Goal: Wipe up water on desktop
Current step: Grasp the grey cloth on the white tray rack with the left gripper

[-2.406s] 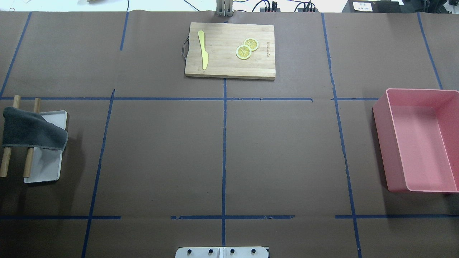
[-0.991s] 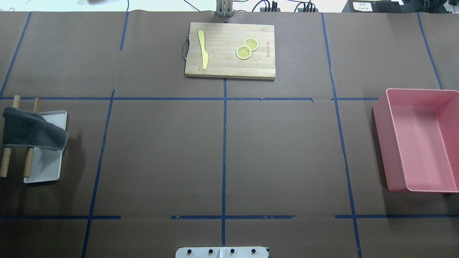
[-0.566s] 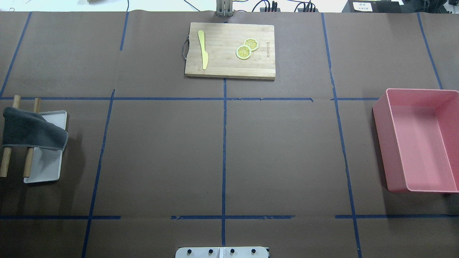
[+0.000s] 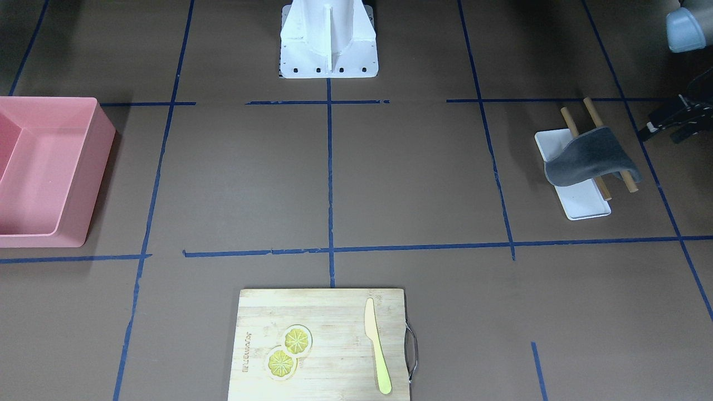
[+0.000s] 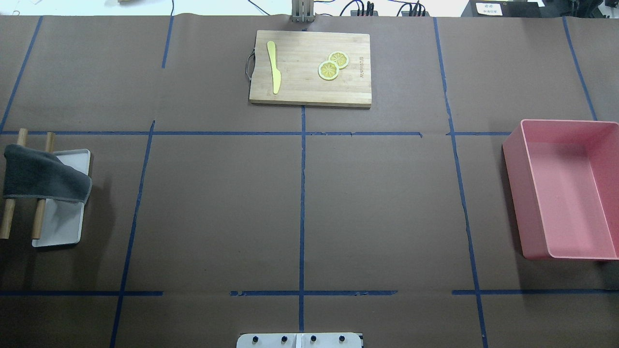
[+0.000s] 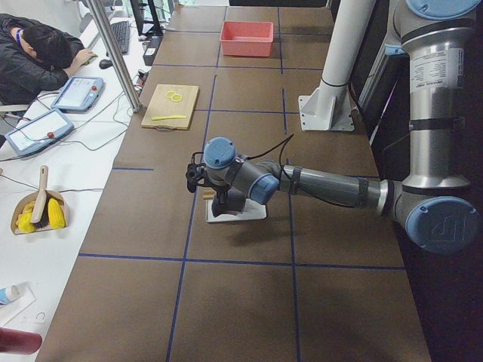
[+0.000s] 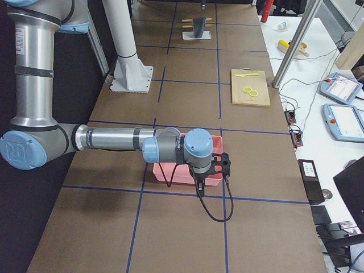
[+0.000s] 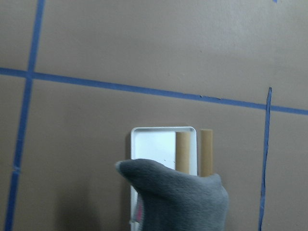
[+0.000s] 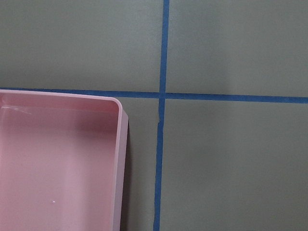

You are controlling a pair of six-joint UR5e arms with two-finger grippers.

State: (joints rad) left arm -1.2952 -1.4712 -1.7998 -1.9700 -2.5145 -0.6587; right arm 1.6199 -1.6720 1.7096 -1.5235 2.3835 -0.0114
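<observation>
Grey cloth (image 5: 46, 176), pink bin (image 5: 524, 198): positions as before

At view's edge left pincer (image 4: 671, 125) is cut off, jaws unreadable; grey cloth (image 5: 46, 176) hides pt of white tray (image 5: 63, 227).

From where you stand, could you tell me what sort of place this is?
Probably a robotics lab bench: a desktop gridded with blue tape, teach pendants on the side table, and a cutting board with lemon slices.
</observation>
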